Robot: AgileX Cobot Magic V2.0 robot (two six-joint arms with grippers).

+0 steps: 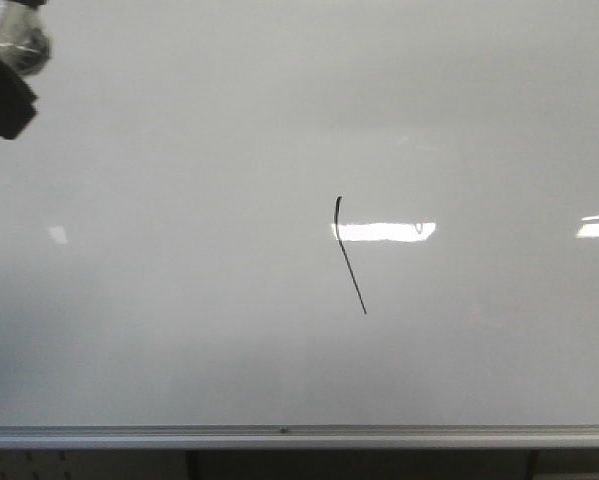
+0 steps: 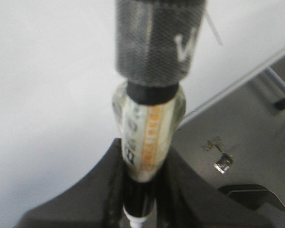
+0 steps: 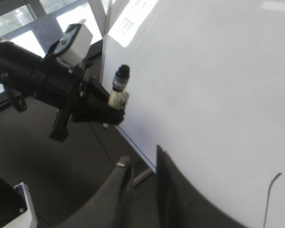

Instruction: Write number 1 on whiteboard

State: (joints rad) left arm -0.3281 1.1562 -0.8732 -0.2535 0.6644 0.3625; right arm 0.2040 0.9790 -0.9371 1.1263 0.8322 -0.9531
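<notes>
The whiteboard (image 1: 179,250) fills the front view. On it the number 1 (image 1: 350,256) is a thin, slanted black stroke with a small hooked top, right of centre. It also shows in the right wrist view (image 3: 270,197). My left gripper (image 1: 4,85) is at the top left corner of the front view, off to the left of the stroke. It is shut on a black marker wrapped in clear tape (image 2: 149,128), which also shows in the right wrist view (image 3: 119,90), with its tip near the board's edge. My right gripper (image 3: 142,161) is open and empty, near the board.
A silver rail (image 1: 279,434) runs along the board's lower edge. Bright light reflections (image 1: 384,231) cross the stroke's top. In the right wrist view, dark floor (image 3: 61,180) and windows (image 3: 18,14) lie beside the board's edge.
</notes>
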